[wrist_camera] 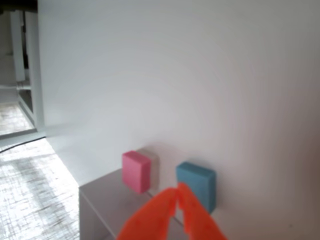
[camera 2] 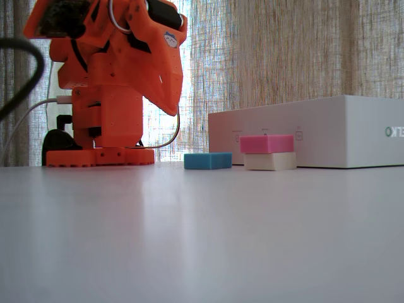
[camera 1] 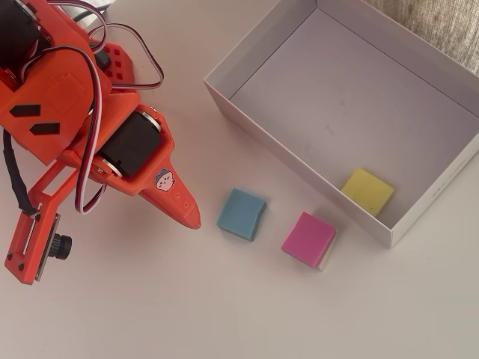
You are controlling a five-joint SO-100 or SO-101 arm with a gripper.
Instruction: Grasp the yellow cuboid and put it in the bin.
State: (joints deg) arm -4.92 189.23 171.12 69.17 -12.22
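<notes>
Already inside the bin (camera 1: 254, 69), the yellow cuboid (camera 1: 367, 191) lies in its lower right corner in the overhead view, so the task looks complete. At left, the orange gripper (camera 1: 192, 218) hangs above the tabletop (camera 1: 224, 307), jaws pressed together and empty, beside the blue block (camera 1: 242, 213) and pink block (camera 1: 307, 238).

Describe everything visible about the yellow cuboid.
The yellow cuboid is a small, flat, squarish pale-yellow block with a matte, foam-like look. In the overhead view it lies flat on the floor of the white cardboard bin, near one corner, close to the low wall that separates it from the pink block outside. Nothing grips it. The fixed view hides it behind the bin's wall, and the wrist view does not show it.
</notes>
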